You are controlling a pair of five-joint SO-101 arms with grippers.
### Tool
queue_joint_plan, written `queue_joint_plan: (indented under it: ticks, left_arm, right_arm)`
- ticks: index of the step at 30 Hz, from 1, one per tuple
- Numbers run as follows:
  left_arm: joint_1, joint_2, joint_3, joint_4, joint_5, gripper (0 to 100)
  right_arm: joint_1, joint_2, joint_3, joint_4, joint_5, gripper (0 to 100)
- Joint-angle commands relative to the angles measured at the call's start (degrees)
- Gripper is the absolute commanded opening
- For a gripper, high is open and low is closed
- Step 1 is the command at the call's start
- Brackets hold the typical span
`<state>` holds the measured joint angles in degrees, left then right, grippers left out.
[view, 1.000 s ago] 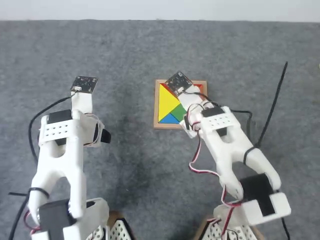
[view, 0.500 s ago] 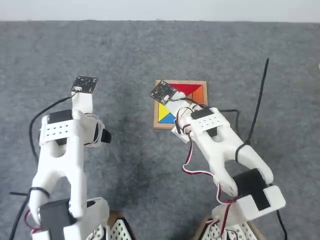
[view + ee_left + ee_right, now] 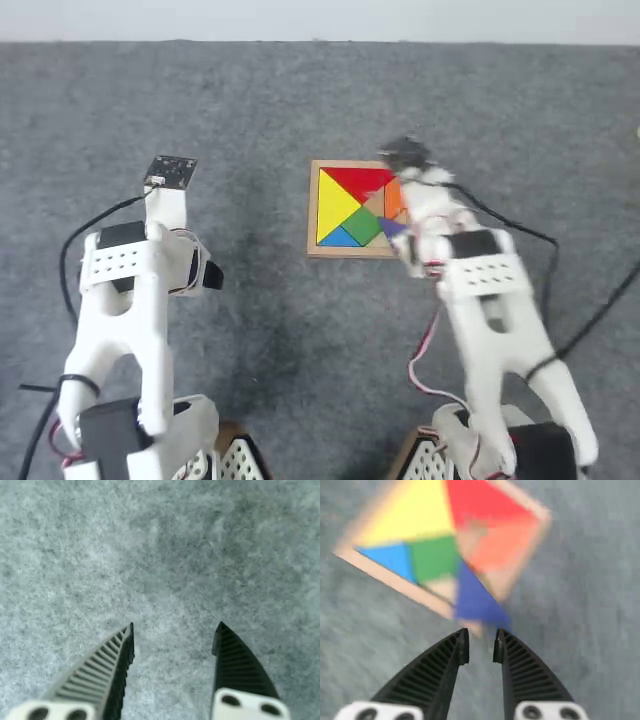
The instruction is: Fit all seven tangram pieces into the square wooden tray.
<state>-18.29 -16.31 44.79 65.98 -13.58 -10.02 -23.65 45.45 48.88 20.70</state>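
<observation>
Wooden tray [image 3: 345, 251], dark-blue triangle [image 3: 475, 602] overhanging rim

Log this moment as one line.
left tool open over carpet | right tool open near tray | dark blue piece across tray rim

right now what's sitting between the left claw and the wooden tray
Only bare grey carpet lies between the left claw and the wooden tray. The high view shows that stretch.

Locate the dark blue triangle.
High view: the dark blue triangle sits at the wooden tray's near right corner, beside the green piece; in the right wrist view it lies across the tray's rim just ahead of the right gripper.
</observation>
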Motion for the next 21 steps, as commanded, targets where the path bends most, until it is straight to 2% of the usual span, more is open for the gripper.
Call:
queue_joint_plan:
  ticks: [1, 10, 21]
  left_arm:
    - [-0.09, -2.37, -0.48, -2.02, -0.7, 25]
    - [-0.09, -2.37, 0.22, -2.02, -0.7, 25]
    - [-0.09, -2.37, 0.31, -2.02, -0.7, 25]
  right_arm:
    - [2.95, -2.07, 2.11, 0.75, 2.81, 10.4]
    - [3.91, 10.77, -0.26, -4.26, 3.34, 10.4]
    - [4.09, 24.92, -14.07, -6.02, 3.6, 10.4]
